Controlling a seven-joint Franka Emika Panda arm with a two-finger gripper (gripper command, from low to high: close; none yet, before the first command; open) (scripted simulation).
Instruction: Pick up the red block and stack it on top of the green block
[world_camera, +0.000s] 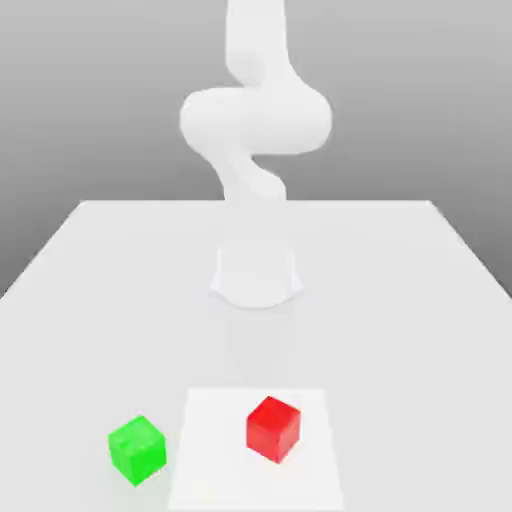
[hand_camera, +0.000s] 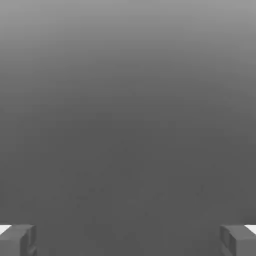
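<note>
In the exterior view, the small bright red cube (world_camera: 273, 429) rests at lower centre on a flat white square sheet (world_camera: 212, 470) on my pale table (world_camera: 110, 330). The small bright green cube (world_camera: 137, 451) sits at lower left, just beside the sheet, probably set apart so I have room to close on the red one first.

In the hand view, my claw (hand_camera: 128, 241) stands spread at the bottom corners with nothing between, ready, I judge, to straddle the red cube.

You have the exterior view facing the arm (world_camera: 256, 120) head-on, looking down across the tabletop (world_camera: 380, 330). Hand view: you look out from the hand, past close-up fingertips (hand_camera: 29, 240). Shared area: can't tell.
</note>
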